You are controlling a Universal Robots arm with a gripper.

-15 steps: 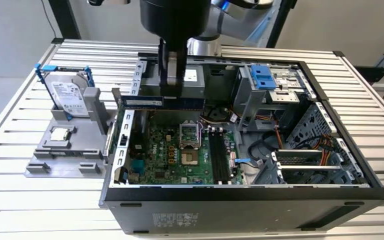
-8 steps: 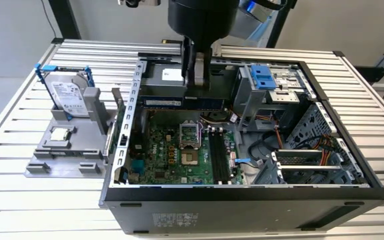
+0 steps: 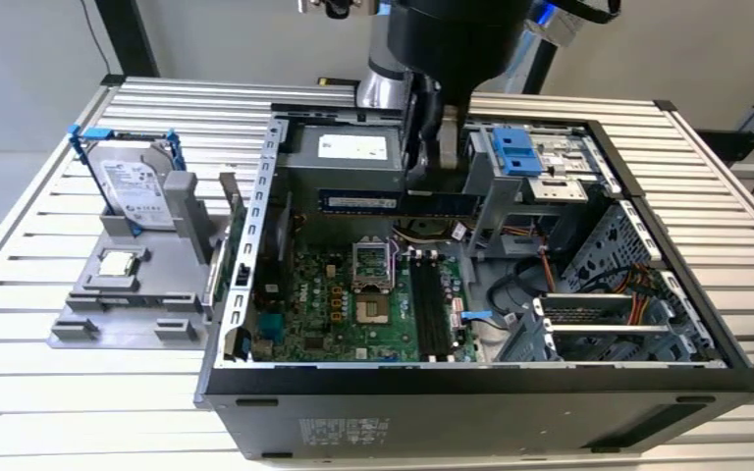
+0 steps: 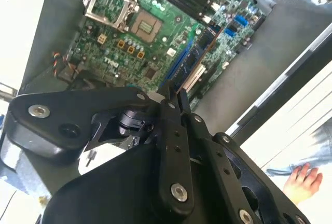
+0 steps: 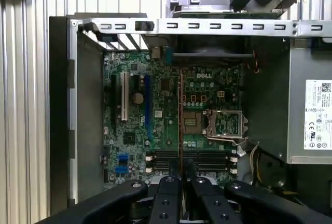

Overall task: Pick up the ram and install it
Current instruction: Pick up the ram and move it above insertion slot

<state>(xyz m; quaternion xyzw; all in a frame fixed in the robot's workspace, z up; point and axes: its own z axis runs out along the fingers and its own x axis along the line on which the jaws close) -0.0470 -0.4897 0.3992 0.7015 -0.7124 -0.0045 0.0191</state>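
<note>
The ram (image 3: 357, 202) is clamped between the closed fingers of the gripper (image 3: 430, 182). It hangs level above the open computer case (image 3: 482, 378), above the green motherboard (image 3: 338, 299) and just in front of the power supply (image 3: 338, 147). In the first wrist view it runs edge-on, crosswise to the black memory slots (image 5: 166, 156) beneath it. A hard drive (image 3: 134, 182) stands on a grey holder near the slatted table's (image 3: 36, 294) edge, on the exterior view's left. A person's hand (image 4: 303, 180) shows outside the case. The arm reaches straight down towards the case.
</note>
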